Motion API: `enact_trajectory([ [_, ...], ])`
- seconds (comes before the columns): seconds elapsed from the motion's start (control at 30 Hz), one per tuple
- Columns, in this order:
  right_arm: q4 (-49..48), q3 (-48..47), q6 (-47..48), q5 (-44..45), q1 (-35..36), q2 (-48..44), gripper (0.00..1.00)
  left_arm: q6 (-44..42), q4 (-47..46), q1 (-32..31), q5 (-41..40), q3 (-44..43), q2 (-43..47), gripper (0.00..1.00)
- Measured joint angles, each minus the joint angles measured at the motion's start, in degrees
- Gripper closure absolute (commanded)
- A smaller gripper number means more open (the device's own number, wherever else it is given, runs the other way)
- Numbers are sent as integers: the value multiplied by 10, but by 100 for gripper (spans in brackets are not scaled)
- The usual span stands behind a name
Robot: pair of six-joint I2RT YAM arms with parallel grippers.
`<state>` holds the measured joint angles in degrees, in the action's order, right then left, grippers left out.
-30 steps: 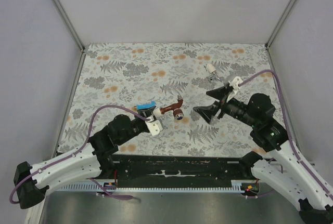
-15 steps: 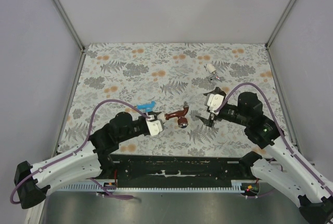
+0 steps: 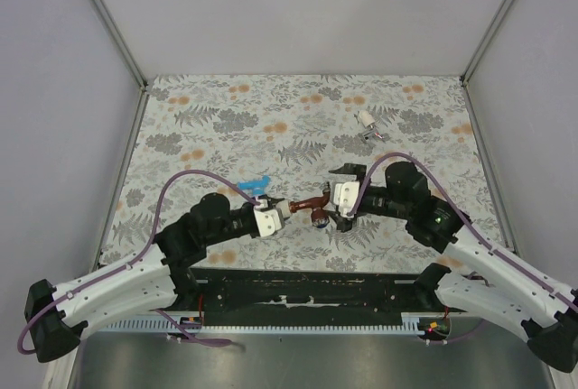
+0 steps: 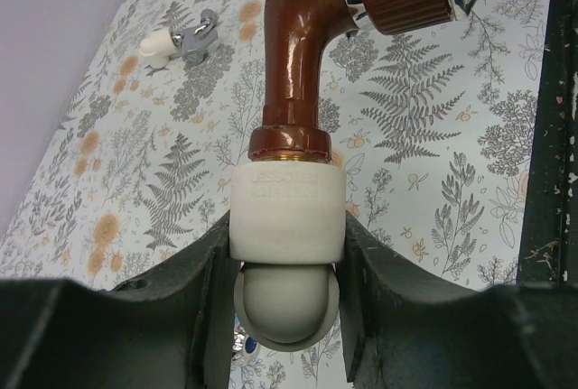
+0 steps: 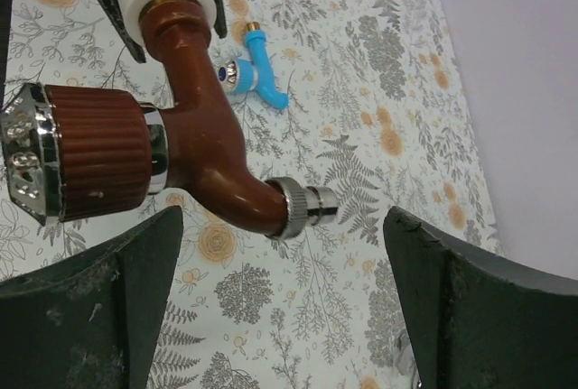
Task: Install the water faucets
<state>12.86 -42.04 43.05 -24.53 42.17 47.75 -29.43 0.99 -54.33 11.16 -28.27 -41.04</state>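
Note:
The reddish-brown copper faucet [image 3: 307, 203] is joined by its stem to a white pipe fitting [image 3: 275, 214]. My left gripper [image 3: 268, 217] is shut on that fitting [image 4: 287, 213] and holds the faucet [image 4: 293, 64] above the table. My right gripper [image 3: 330, 198] is open, and its jaws stand wide on either side of the faucet's spout [image 5: 302, 207] end without touching them. The blue faucet [image 3: 256, 181] lies on the mat just behind the left gripper, and it also shows in the right wrist view [image 5: 257, 73]. The white-silver faucet [image 3: 368, 123] lies toward the back, somewhat right of centre.
The floral mat [image 3: 208, 127] covers the table. Grey walls with metal posts [image 3: 108, 23] close in the left, right and back sides. A black rail [image 3: 307, 290] runs along the near edge between the arm bases.
My right arm has swung left from the right side, and its open jaws now straddle the copper faucet. My left gripper has carried the faucet and fitting slightly to the right.

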Motion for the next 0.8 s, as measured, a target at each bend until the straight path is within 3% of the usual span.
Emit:
enact_trajectory([
  [0.33, -9, -7, -47, -44, 17, 43, 16, 3, 3, 0, 19, -5, -8, 98],
  [0.4, -9, -17, -67, -54, 17, 48, 25, 3, 4, 0, 21, -6, -9, 98],
  [0.5, -5, -43, -105, -67, 17, 57, 60, 3, 4, 0, 24, -6, -9, 98],
  [0.57, 6, -59, -131, -78, 19, 68, 74, 3, 1, 3, 18, -9, -9, 98],
  [0.7, 17, -78, -189, -92, 20, 87, 78, 2, 10, 7, 10, -12, -1, 98],
  [0.8, 14, -80, -245, -98, 18, 102, 88, -1, 24, 7, 6, -10, 9, 98],
])
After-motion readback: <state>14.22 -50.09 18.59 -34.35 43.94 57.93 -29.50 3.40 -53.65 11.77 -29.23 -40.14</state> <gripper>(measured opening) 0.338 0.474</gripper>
